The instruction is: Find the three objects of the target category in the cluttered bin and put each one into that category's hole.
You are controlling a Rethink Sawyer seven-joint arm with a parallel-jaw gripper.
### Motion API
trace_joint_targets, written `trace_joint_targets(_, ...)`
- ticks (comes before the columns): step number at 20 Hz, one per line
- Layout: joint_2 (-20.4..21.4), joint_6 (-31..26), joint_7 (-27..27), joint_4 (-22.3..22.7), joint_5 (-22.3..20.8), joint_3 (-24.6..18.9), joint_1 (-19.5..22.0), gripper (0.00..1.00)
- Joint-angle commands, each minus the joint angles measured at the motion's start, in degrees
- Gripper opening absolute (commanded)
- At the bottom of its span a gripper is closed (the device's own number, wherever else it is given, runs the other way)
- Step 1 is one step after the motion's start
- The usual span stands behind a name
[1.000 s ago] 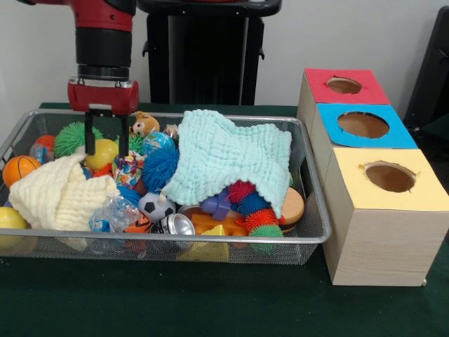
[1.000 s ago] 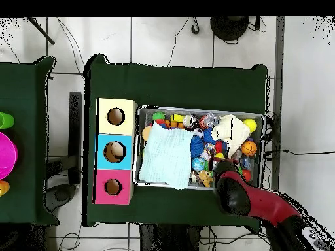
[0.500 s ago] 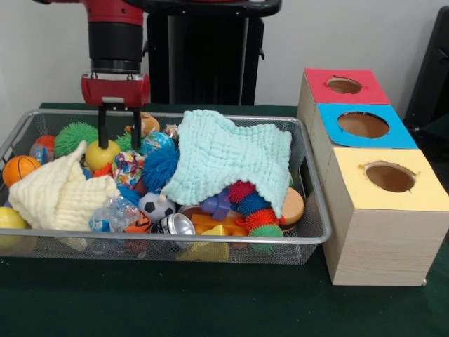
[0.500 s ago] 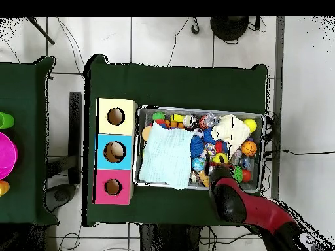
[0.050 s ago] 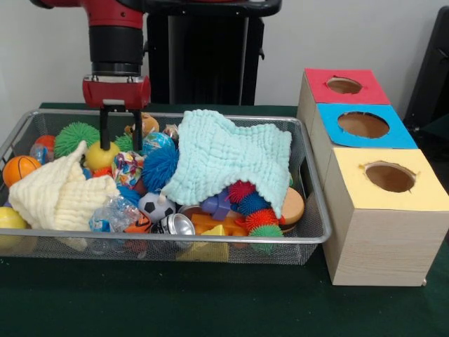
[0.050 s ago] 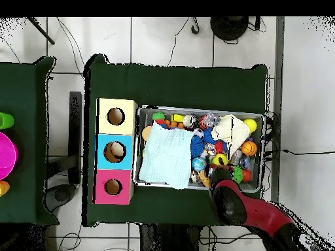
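Observation:
My gripper (image 5: 121, 144) hangs open and empty over the left back part of the wire bin (image 5: 210, 240). Its fingers (image 5: 104, 132) straddle the gap between a yellow ball (image 5: 100, 156) and a small brown plush toy (image 5: 146, 123). A blue spiky ball (image 5: 161, 167) and a green spiky ball (image 5: 74, 135) lie close by. A mint cloth (image 5: 235, 158) covers the bin's right half, and a cream cloth (image 5: 59, 193) lies at the front left. In the overhead view the red arm (image 6: 232, 199) hides the gripper at the bin's lower edge.
Three boxes stand right of the bin, each with a round hole: red top (image 5: 319, 81), blue top (image 5: 330, 116), yellow top (image 5: 351, 172). An orange basketball (image 5: 19, 168), a soccer ball (image 5: 156, 206), a silver can (image 5: 179, 224) and red spiky balls (image 5: 259, 217) crowd the bin.
The gripper has shifted right along the back of the bin, away from the yellow ball it straddled. It stays open. The toys have not moved.

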State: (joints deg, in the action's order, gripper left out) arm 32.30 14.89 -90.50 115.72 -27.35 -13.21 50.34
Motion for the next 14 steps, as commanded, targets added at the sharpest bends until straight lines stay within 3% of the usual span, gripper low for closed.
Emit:
trace_joint_targets(1, -4.5, 4.8, -13.3, -3.7, 1.6, -5.3, 0.7, 1.0)
trace_joint_targets(14, -2.9, 8.6, -14.9, -1.9, 2.4, -7.3, 1.2, 1.0)
